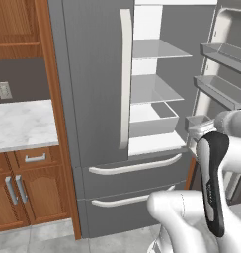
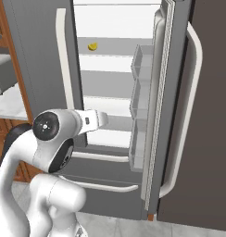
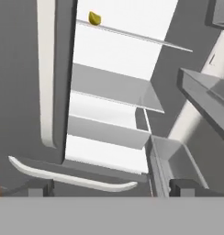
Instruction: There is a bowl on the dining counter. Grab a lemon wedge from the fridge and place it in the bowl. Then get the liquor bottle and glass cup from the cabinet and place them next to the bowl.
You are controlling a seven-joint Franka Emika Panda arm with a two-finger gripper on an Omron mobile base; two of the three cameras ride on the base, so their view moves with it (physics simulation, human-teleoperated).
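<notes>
The lemon [image 2: 92,46] sits on an upper shelf [image 3: 132,36] of the fridge [image 1: 93,74], near that shelf's left end, just inside the closed left door. In my hand view it is a small yellow piece high and left of centre [image 3: 95,18]; it is too small for me to read its long axis. My claw [image 3: 112,186] hangs well above the drawer handle [image 3: 72,176], with its fingers spread wide and nothing between them. So the lemon lies well above and deeper in than the claw, slightly to the left. The right door [image 2: 156,92] stands open with its bins [image 2: 138,99] close on my right. I judge the coming move is a climb and a reach inward, keeping off those bins and the left door's edge.
</notes>
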